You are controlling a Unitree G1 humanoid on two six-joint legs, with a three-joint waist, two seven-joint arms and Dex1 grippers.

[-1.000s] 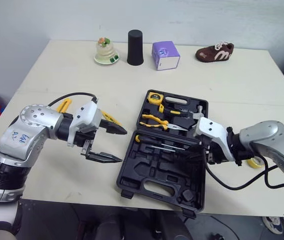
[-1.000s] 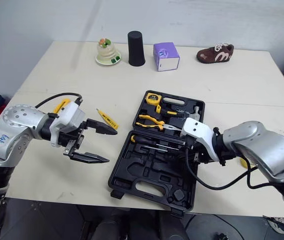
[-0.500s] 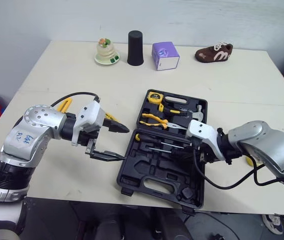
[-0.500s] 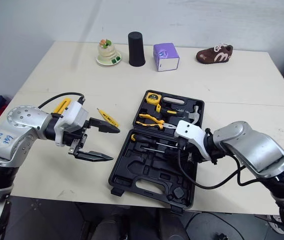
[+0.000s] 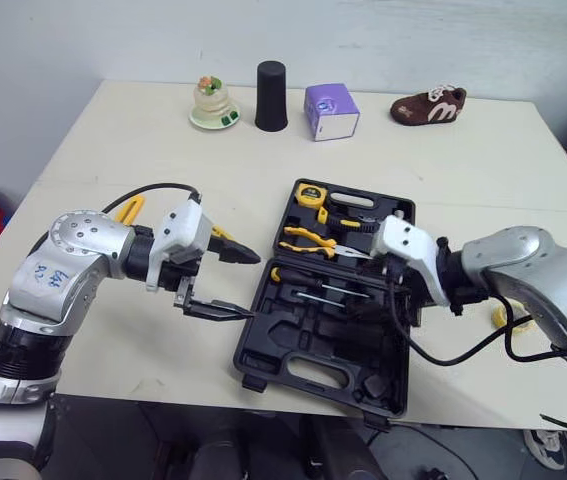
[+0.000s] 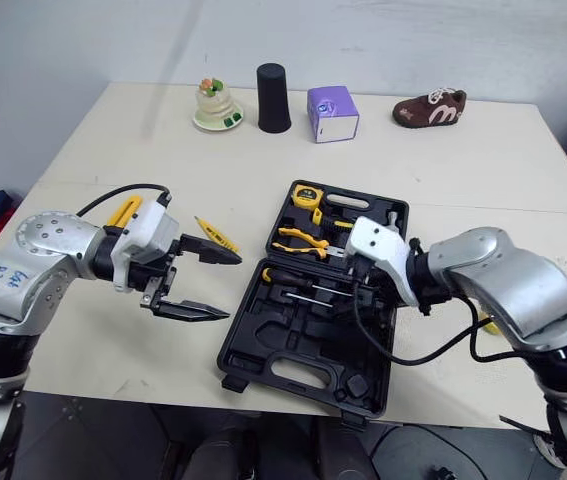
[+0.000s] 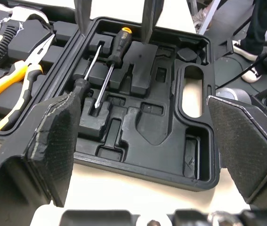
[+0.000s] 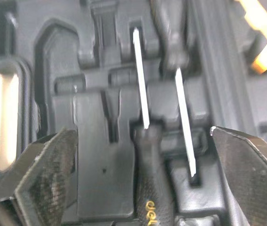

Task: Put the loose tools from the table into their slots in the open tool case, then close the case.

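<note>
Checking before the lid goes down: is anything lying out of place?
Yes: a yellow screwdriver lies loose on the table just left of the open tool case, by the left gripper, while slots in the case's near half are unfilled.

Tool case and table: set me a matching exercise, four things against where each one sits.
1. tape measure
2. screwdrivers
3. thin yellow tool
4. brown shoe

A. on the table, beside the left gripper
B. table's far edge
C. half of the case nearer the robot
D. case's far-left corner

Pairs: 1-D, 2-C, 3-A, 4-B
</note>
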